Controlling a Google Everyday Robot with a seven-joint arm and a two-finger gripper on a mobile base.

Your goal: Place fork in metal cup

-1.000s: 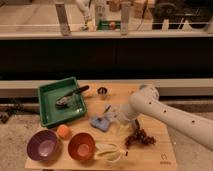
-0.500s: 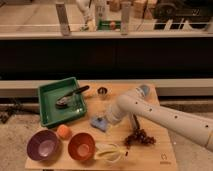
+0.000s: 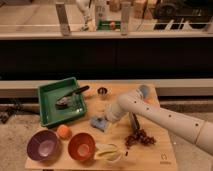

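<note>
The white arm (image 3: 165, 119) reaches in from the right edge of the frame and slants up and left across the wooden table (image 3: 156, 151). It bends at a rounded joint toward the table's back and turns down toward the front. Its gripper (image 3: 108, 119) sits low over the tabletop just left of centre, touching or nearly touching a small blue object (image 3: 98, 123). How far it is open, and whether it holds anything, cannot be told. The fork cannot be picked out. The metal cup (image 3: 102, 92) stands above the gripper in the frame, near it but apart. A light-blue cup (image 3: 144, 90) peeks over the arm at upper right. At left a green tray (image 3: 48, 114) holds a black-handled scoop (image 3: 70, 97). Along the front lie a purple bowl (image 3: 44, 145), an orange fruit (image 3: 63, 131) and an orange bowl (image 3: 81, 146). Under the arm lie a dark bar (image 3: 133, 121) and dark red grapes (image 3: 139, 137).
</note>
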